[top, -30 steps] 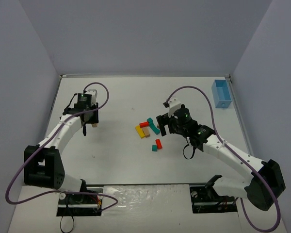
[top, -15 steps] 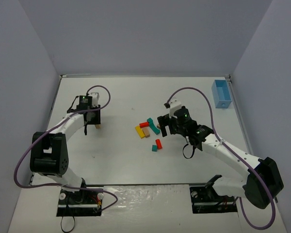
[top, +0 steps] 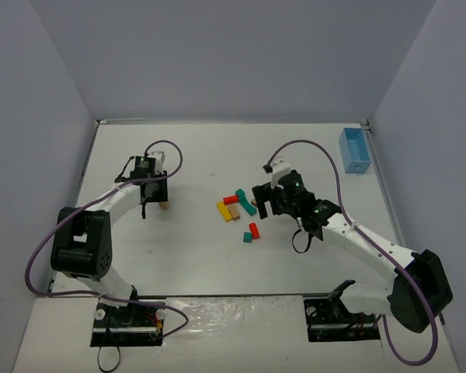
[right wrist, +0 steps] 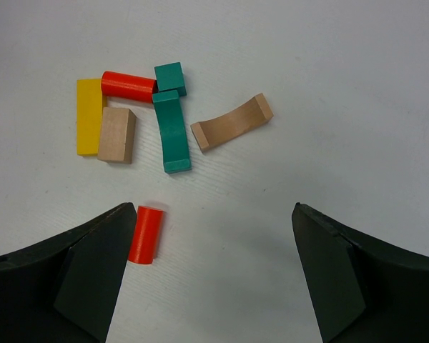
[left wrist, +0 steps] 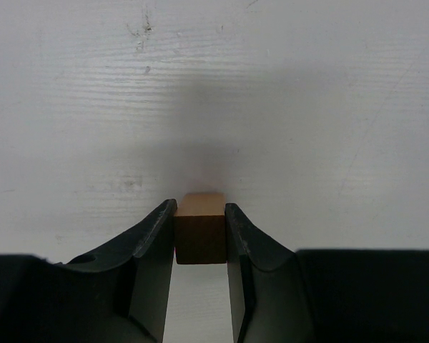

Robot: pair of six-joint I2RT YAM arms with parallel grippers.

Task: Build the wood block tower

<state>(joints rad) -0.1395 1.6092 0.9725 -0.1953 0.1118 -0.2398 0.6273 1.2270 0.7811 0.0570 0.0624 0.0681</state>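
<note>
No wood block tower is in view; its pieces lie loose and flat. My left gripper (left wrist: 200, 214) is shut on a tan block (left wrist: 199, 230) just above the table, left of centre (top: 164, 206). The right gripper (right wrist: 214, 214) hangs open over the pile (top: 234, 206). In the right wrist view I see a yellow plank (right wrist: 89, 114), a red cylinder (right wrist: 129, 86), a teal cube (right wrist: 170, 77), a teal arch (right wrist: 171, 132), a tan block (right wrist: 117, 134) and a tan arch (right wrist: 232, 122). A second red cylinder (right wrist: 145, 234) lies beside its left fingertip.
A light-blue bin (top: 355, 149) stands at the far right edge of the table. A small teal piece (top: 248, 238) lies next to the lone red cylinder (top: 254, 229). Grey walls close in the table on three sides.
The left arm has carried its tan block to the right and slightly nearer, toward the pile. The right arm has hardly moved and stays open.
</note>
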